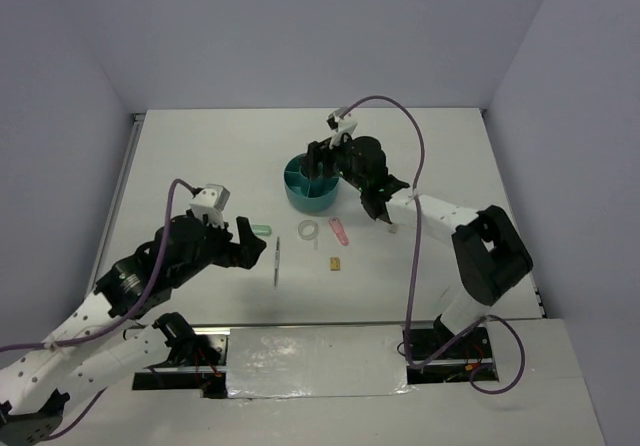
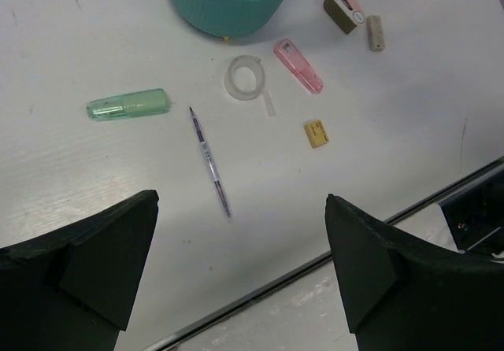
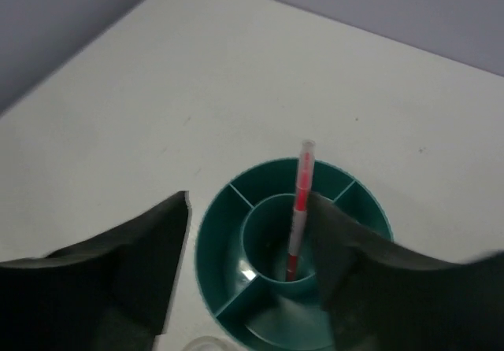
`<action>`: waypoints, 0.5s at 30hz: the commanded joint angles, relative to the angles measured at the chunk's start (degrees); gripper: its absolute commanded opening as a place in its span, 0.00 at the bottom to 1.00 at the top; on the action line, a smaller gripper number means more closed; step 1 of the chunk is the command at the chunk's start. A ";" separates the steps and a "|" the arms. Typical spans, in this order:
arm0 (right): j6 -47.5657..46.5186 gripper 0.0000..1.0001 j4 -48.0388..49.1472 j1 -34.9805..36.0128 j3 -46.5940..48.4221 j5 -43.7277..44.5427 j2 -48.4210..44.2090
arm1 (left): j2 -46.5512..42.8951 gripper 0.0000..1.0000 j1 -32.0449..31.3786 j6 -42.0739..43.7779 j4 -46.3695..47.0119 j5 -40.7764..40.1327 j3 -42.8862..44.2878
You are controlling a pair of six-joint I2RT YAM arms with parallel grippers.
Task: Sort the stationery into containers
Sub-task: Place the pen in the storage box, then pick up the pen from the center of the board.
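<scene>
The teal organiser (image 1: 300, 188) stands at the table's centre back. My right gripper (image 1: 322, 158) hovers open above it. In the right wrist view a pink-red pen (image 3: 298, 209) stands upright in the central cup of the organiser (image 3: 223, 233), close beside one finger of my right gripper (image 3: 248, 237). My left gripper (image 1: 245, 241) is open and empty above the table. Below it lie a mint-green capsule (image 2: 127, 104), a thin dark pen (image 2: 209, 162), a clear tape ring (image 2: 246, 78), a pink eraser (image 2: 298, 65), a yellow block (image 2: 316, 133), an olive-green and pink piece (image 2: 345, 11) and a beige piece (image 2: 376, 33).
The table's front edge with a metal strip (image 2: 315, 264) runs just below the loose items. The right arm's elbow (image 1: 490, 251) stands at the right. Grey walls close the table at the back and sides.
</scene>
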 commanded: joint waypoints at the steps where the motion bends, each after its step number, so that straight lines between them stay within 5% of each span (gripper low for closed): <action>1: 0.53 0.81 0.31 1.46 -0.24 3.17 -9.83 | 5.32 0.99 0.00 -7.11 4.42 0.39 -3.65; 3: 1.76 1.00 -3.46 1.73 0.02 5.72 -14.74 | 7.26 0.99 0.00 -10.00 6.63 1.19 -5.94; 11: 10.54 0.99 -36.22 2.96 1.17 10.92 -30.40 | 23.32 0.97 -0.35 -13.10 13.14 0.32 -9.03; 15: 13.18 0.98 -44.60 4.89 -4.44 11.45 -39.70 | 30.64 0.90 -0.62 -12.22 13.67 -1.35 -7.11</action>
